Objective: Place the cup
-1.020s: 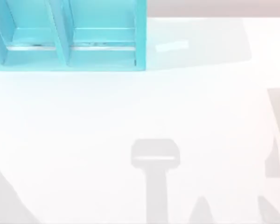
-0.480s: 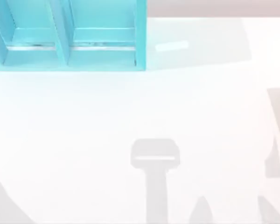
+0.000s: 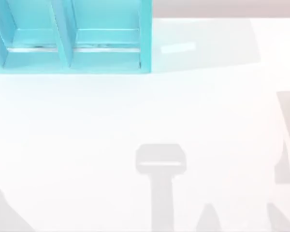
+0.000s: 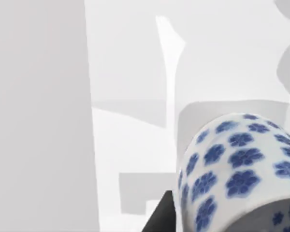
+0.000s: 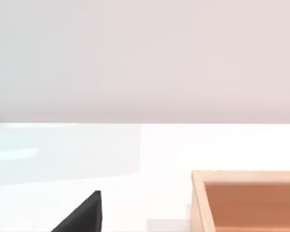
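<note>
Overhead, shelf: a turquoise shelf (image 3: 70, 36) stood at the table's (image 3: 135, 111) far left, its compartments split by upright dividers.
Table: white, crossed by grey shadows of the arms near the front and right edges.
Cup: the white cup (image 4: 237, 169) with blue flowers loomed close before the left wrist camera, above the table.
Left gripper: one black fingertip (image 4: 159, 217) showed just beside the cup's wall; whether the fingers pinched the cup could not be told.
Right gripper: one black fingertip (image 5: 82, 215) showed over the table; whether its fingers were spread or pressed together could not be told.
Box: a wooden box (image 5: 246, 200), orange-brown inside, sat on the table near the right gripper.
</note>
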You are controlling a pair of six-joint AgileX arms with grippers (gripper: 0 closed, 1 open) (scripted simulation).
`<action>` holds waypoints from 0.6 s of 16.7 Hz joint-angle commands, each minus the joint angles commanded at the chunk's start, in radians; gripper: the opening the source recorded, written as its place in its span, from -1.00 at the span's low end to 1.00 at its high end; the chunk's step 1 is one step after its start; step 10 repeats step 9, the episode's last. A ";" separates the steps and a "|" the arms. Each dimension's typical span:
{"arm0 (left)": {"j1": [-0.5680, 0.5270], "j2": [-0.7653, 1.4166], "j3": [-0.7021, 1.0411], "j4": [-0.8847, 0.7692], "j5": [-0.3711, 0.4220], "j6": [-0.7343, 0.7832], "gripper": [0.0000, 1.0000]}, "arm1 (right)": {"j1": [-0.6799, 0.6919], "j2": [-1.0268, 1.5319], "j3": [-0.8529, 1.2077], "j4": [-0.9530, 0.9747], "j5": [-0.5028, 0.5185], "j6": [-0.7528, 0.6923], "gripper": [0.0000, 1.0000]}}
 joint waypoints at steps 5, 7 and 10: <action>0.000 0.000 0.000 0.000 0.000 0.000 1.00 | 0.000 0.000 0.000 0.000 0.000 0.000 1.00; 0.000 0.000 0.000 0.000 0.000 0.000 1.00 | 0.000 0.000 0.000 0.000 0.000 0.000 1.00; 0.000 0.000 0.000 0.000 0.000 0.000 1.00 | 0.000 0.000 0.000 0.000 0.000 0.000 1.00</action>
